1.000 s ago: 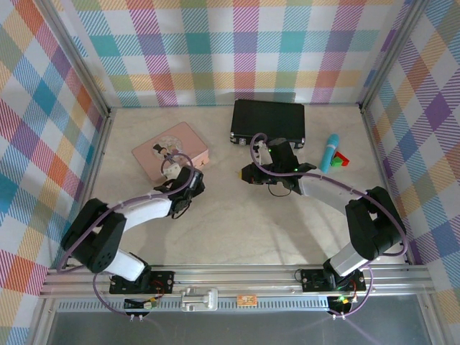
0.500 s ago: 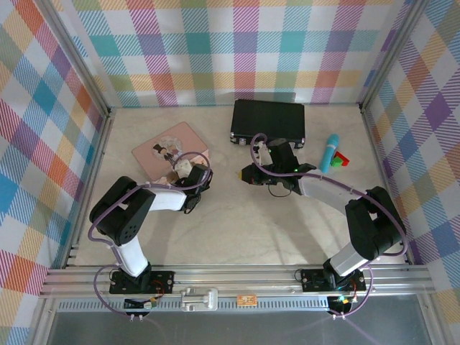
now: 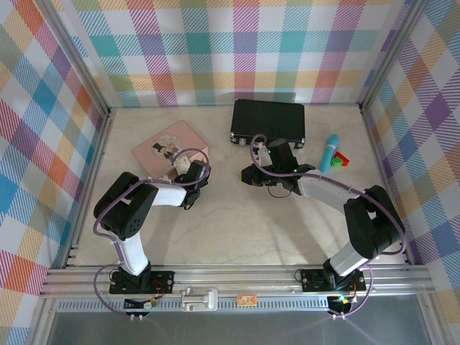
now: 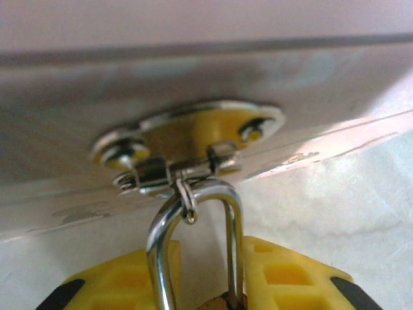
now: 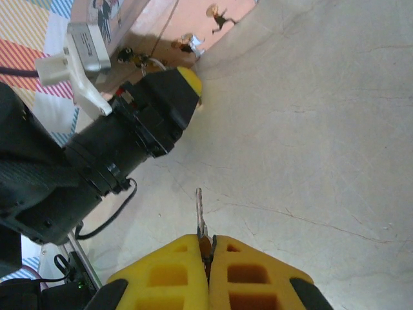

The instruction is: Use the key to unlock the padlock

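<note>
While the right gripper [image 5: 208,253] is pinching the key [image 5: 200,210] tight between its yellow pads, blade pointing to 12 o'clock in the wrist view, bare table [image 3: 237,230] is lying open all around it. The left gripper [image 4: 208,258] is closing around the padlock [image 4: 224,302] at the near edge of the pink tin [image 3: 170,147], about 10 o'clock from table centre. Its thin silvery shackle [image 4: 193,188] is hanging through the tin's brass clasp [image 4: 187,139]. The grippers are sitting near each other, apart. A black case [image 3: 268,120] is lying at 12 o'clock and a blue cylinder [image 3: 330,151] at 2. The surface is looking cream and marbled, and the walls [image 3: 237,50] are showing pastel plaid.
</note>
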Controlling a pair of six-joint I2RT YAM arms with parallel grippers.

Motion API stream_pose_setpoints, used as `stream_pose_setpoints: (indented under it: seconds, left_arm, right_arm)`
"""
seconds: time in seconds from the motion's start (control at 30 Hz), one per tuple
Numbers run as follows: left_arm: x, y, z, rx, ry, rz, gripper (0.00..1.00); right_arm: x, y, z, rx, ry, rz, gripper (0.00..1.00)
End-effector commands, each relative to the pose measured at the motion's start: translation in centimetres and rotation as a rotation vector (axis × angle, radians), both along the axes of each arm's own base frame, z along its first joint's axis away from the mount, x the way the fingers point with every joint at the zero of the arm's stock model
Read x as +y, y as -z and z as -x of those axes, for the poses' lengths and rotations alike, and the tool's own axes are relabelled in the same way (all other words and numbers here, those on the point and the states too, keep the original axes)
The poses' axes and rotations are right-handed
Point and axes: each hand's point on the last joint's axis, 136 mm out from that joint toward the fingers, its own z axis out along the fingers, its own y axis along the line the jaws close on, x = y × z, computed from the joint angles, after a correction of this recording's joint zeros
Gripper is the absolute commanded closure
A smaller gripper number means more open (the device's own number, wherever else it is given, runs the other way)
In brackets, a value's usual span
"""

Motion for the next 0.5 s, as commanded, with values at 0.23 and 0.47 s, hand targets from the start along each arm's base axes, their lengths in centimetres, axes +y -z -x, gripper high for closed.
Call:
stream_pose_setpoints:
  seconds: [0.23,0.47]
  left_arm:
    - [-2.5,0.8,-0.8,0.024,0.138,0.180,0.98]
    - [-4.0,-2.8,-0.9,-0.022,0.168,0.332,1.00]
  right_arm:
    - [1.0,-0.6,-0.3,0.015,-0.022,-0.058,1.00]
    - [1.2,-0.4,0.1,0.039,-0.024,-0.094,1.00]
